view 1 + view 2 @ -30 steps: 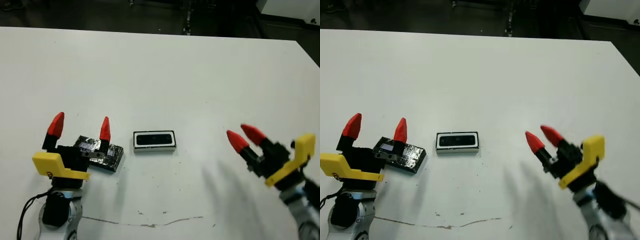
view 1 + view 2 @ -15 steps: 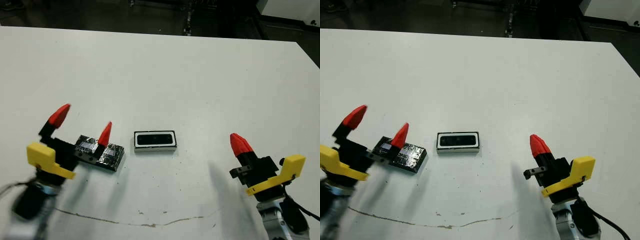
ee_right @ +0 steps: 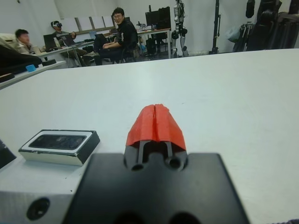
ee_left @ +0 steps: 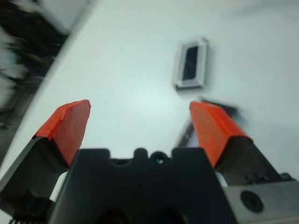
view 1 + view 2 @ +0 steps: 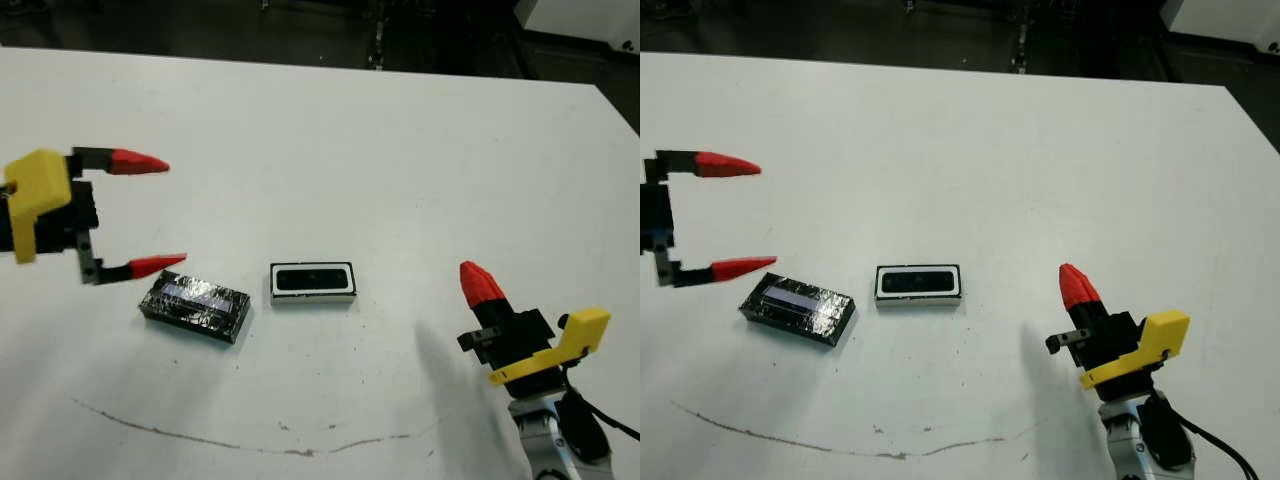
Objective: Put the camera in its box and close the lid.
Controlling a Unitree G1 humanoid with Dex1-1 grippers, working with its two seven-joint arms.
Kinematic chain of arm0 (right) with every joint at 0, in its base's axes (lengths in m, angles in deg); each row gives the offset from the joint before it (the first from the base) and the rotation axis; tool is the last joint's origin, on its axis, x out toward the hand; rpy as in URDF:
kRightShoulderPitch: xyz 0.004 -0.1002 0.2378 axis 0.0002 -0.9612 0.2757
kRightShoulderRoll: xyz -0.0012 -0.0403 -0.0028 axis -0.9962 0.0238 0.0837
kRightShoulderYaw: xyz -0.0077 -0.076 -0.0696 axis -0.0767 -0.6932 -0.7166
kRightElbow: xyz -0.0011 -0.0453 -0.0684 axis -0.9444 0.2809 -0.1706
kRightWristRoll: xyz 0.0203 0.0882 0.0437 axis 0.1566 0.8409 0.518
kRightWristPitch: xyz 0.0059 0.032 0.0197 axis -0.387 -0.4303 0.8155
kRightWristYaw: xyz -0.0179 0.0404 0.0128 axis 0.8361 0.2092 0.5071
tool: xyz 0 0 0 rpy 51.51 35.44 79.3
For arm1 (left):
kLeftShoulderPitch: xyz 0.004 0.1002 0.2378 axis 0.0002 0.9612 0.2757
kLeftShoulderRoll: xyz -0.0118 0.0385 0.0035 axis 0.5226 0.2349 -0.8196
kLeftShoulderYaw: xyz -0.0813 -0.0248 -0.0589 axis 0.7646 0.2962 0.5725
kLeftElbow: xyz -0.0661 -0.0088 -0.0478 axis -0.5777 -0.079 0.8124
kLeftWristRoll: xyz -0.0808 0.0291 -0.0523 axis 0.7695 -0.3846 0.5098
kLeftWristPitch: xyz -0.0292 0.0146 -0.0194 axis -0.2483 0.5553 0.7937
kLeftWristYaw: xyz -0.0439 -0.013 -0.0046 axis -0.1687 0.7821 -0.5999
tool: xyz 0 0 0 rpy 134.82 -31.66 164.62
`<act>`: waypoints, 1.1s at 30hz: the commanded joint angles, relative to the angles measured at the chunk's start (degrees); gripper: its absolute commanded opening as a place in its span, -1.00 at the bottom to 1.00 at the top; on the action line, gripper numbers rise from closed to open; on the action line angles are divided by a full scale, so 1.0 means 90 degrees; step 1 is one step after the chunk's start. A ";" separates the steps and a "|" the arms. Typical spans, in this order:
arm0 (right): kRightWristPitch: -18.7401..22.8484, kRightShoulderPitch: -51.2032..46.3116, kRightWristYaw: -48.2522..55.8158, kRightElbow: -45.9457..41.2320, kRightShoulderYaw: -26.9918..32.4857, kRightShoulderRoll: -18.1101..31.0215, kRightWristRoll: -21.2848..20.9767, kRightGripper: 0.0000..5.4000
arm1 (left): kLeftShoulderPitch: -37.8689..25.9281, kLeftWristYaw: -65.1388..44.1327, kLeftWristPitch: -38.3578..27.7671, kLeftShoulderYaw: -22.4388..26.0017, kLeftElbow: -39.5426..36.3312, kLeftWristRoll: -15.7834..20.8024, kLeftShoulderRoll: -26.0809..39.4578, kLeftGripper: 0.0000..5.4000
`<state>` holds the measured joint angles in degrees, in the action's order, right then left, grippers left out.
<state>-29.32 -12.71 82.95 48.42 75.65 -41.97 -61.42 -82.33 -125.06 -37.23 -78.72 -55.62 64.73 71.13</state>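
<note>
The camera [image 5: 311, 279] is a glossy black oblong lying inside the box [image 5: 312, 298], a small white-rimmed tray at the table's middle. To its left the lid [image 5: 195, 305], black with crinkled silvery patches and a pale strip, lies flat on the table, apart from the box. My left gripper [image 5: 165, 212] hovers open above and left of the lid, fingers pointing right, holding nothing. At the front right my right gripper [image 5: 480, 283] is shut and empty, well to the right of the box. The right wrist view shows the box [image 3: 58, 146] beside its closed fingertips [image 3: 155, 122].
A thin brown line [image 5: 250, 440] runs along the white table near the front edge. Beyond the table's far edge is dark floor. Several people [image 3: 119, 35] sit at desks far behind in the right wrist view.
My left gripper rose off the lid, swung up and to the left and turned its fingers sideways, leaving the lid uncovered. My right gripper closed its fingers and drew back slightly.
</note>
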 commanded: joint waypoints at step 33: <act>-0.0252 -0.0147 -0.0281 0.0207 0.0051 0.0232 -0.0081 -1.00 | -0.1133 -0.1740 -0.0260 -0.1855 0.0981 0.0002 -0.1212 1.00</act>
<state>-31.32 -13.56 80.59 49.93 75.74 -40.96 -62.21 -92.04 -140.39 -40.01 -94.57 -46.81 65.63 59.39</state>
